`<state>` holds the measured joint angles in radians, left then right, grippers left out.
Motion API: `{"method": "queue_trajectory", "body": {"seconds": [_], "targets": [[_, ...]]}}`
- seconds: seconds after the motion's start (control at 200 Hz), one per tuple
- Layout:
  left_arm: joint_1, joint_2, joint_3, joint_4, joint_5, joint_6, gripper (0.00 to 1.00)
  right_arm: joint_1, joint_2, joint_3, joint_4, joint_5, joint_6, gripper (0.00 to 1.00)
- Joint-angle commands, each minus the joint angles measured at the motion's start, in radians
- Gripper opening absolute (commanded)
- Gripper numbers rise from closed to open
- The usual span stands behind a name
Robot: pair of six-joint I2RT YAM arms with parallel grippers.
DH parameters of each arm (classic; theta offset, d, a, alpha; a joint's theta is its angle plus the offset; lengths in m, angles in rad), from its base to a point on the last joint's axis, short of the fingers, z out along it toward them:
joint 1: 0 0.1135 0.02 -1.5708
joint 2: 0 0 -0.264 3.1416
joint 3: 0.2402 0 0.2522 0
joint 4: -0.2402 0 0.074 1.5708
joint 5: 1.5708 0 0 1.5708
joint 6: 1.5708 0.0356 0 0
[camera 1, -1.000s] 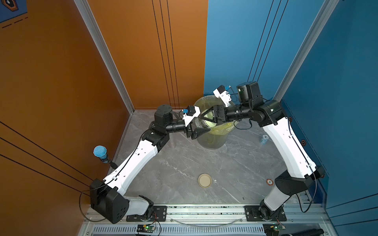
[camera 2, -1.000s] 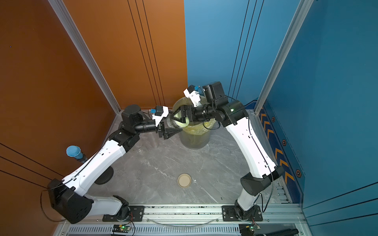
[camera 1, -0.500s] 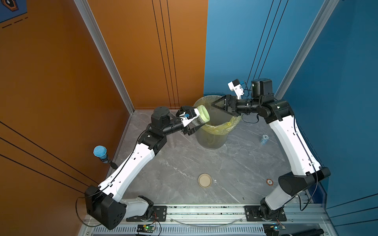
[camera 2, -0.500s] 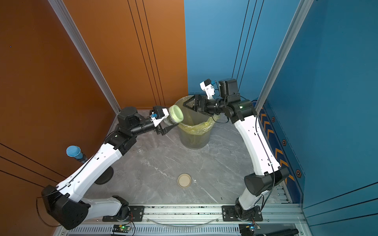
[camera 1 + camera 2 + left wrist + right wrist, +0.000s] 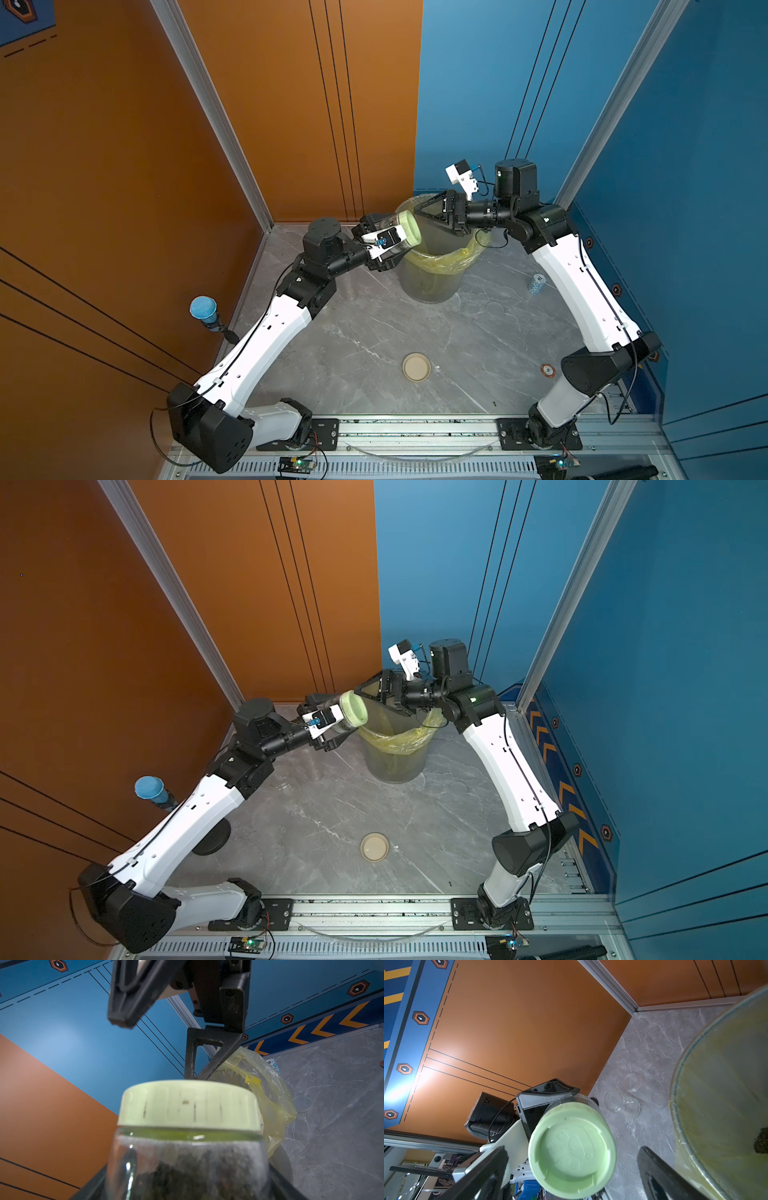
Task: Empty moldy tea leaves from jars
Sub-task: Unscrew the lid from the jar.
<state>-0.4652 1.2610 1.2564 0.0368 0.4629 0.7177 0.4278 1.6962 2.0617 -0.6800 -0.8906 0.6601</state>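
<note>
My left gripper (image 5: 386,245): jaws pinching the jar (image 5: 187,1163), tipped sideways by the bin (image 5: 432,286) rim.
My right gripper (image 5: 419,211): jaws spread wide, just beside the green lid (image 5: 572,1153).
Tea leaves (image 5: 187,1176): inside the jar, near the table (image 5: 374,332) far edge.

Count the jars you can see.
3. One green-lidded jar is held in the left gripper beside the bin; two clear lidless jars sit together on the table. Others could be hidden behind arms.

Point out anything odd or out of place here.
The jar in the left gripper lies sideways at the bin rim with its green lid on, so nothing can pour. A beige lid lies alone mid-table, apart from any jar.
</note>
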Motion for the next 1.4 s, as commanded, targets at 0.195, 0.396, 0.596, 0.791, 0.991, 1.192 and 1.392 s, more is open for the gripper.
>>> {"method": "queue_trajectory", "body": {"seconds": [0.195,0.396,0.596,0.791,0.991,1.192,1.392], "targets": [[-0.006,0.015,0.059,0.038,-0.003,0.018,0.54,0.035,0.042,0.037,-0.022,-0.004,-0.018,1.0],[-0.004,0.024,0.071,0.021,0.0,0.025,0.53,0.048,0.034,0.037,-0.042,-0.007,-0.036,1.0],[-0.003,0.029,0.076,0.023,0.009,0.019,0.53,0.048,0.019,0.015,-0.055,-0.001,-0.042,0.91],[-0.003,0.031,0.084,0.017,0.016,0.008,0.53,0.046,0.034,0.031,-0.055,-0.017,-0.037,0.71],[0.015,0.041,0.125,-0.037,0.07,-0.063,0.51,0.051,0.036,0.029,-0.062,-0.031,-0.073,0.6],[0.05,0.056,0.163,-0.055,0.177,-0.192,0.51,0.061,0.026,0.035,-0.131,-0.022,-0.201,0.6],[0.101,0.083,0.188,-0.018,0.297,-0.349,0.51,0.085,0.024,0.032,-0.187,0.005,-0.321,0.6]]}}
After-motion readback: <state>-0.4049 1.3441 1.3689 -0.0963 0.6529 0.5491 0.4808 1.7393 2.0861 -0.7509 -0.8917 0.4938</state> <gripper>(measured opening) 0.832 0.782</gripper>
